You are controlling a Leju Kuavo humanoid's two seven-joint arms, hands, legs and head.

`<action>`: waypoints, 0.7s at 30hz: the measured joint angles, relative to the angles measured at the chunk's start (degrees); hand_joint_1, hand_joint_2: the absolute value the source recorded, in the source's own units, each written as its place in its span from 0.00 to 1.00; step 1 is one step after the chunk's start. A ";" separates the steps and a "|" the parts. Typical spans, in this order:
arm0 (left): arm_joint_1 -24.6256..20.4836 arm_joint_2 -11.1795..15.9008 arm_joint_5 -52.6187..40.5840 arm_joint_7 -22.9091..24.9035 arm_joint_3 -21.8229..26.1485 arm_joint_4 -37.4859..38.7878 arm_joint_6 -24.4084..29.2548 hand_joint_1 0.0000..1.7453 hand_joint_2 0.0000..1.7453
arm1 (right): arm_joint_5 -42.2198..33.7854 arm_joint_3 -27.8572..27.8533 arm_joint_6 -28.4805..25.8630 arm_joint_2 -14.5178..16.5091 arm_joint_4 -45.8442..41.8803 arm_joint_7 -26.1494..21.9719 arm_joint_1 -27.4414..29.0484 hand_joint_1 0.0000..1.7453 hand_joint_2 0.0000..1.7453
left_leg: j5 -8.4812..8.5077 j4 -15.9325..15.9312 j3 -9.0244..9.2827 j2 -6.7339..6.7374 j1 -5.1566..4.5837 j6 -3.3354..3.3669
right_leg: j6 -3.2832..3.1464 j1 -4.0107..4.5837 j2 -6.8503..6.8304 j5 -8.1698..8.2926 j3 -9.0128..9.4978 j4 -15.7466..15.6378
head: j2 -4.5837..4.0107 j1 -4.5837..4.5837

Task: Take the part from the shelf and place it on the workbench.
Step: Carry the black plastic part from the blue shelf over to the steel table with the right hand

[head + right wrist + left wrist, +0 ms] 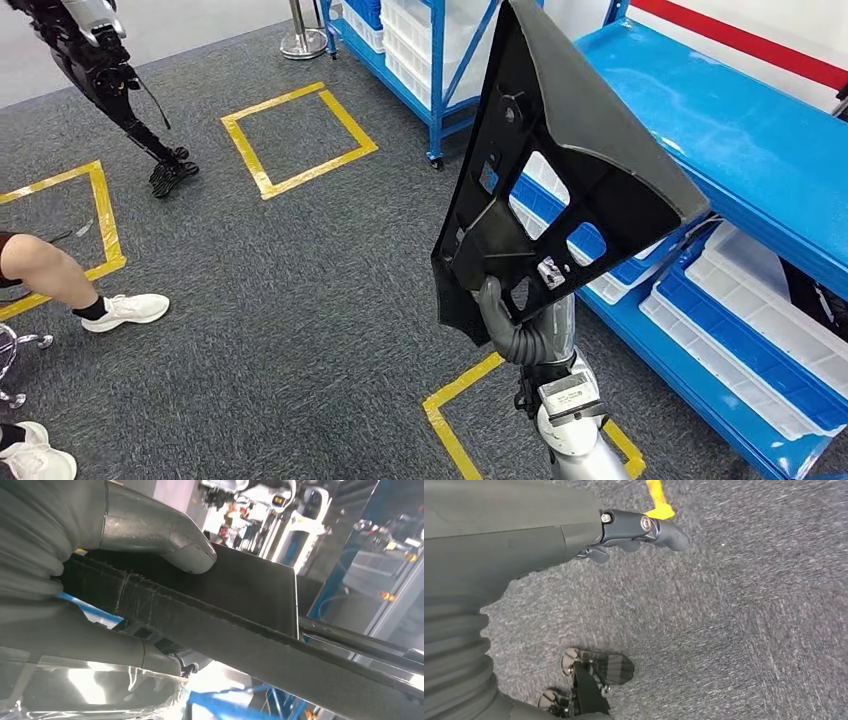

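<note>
The part (575, 140) is a large black plastic panel with several cut-out windows. It stands upright in front of the blue shelf (740, 130). My right hand (512, 325) grips its lower edge from below, the silver forearm rising from the bottom of the head view. In the right wrist view the grey thumb (170, 540) presses on the flat face of the part (250, 595), with the other fingers under its thick edge. My left hand (639, 530) hangs over the grey carpet, fingers stretched out and holding nothing.
White trays (760, 310) lie on the shelf's lower blue level at right. A second blue rack (437, 70) stands at the back. Yellow tape squares (298, 140) mark the carpet. Another robot (100, 60) stands far left, and a person's leg (50, 268) and shoe (130, 310) are at left.
</note>
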 joint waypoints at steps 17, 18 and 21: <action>0.43 0.20 -0.11 0.21 0.13 0.02 0.03 0.00 1.00 | -0.93 -0.99 0.76 -0.31 -0.23 -0.68 0.27 1.00 1.00 | -0.04 -1.35 1.18 -11.05 0.16 -0.11 | 0.70 -0.49 6.79 2.28 -2.54 0.08 | 0.00 0.47; 0.59 0.22 -0.11 0.22 0.14 0.02 0.07 0.00 1.00 | -0.95 -1.03 0.76 -0.27 -0.26 -0.68 0.24 1.00 1.00 | -0.20 -1.04 1.02 -10.46 0.25 -0.34 | 0.33 -0.57 6.44 2.34 -2.45 0.02 | 0.00 0.48; 0.60 0.26 -0.13 0.22 0.14 0.02 0.13 0.00 1.00 | -0.97 -1.15 0.76 -0.17 -0.37 -0.68 0.29 1.00 1.00 | -3.72 5.20 -1.79 -5.83 0.44 -1.24 | -0.81 -0.47 5.02 2.17 -1.90 -0.13 | 0.00 0.32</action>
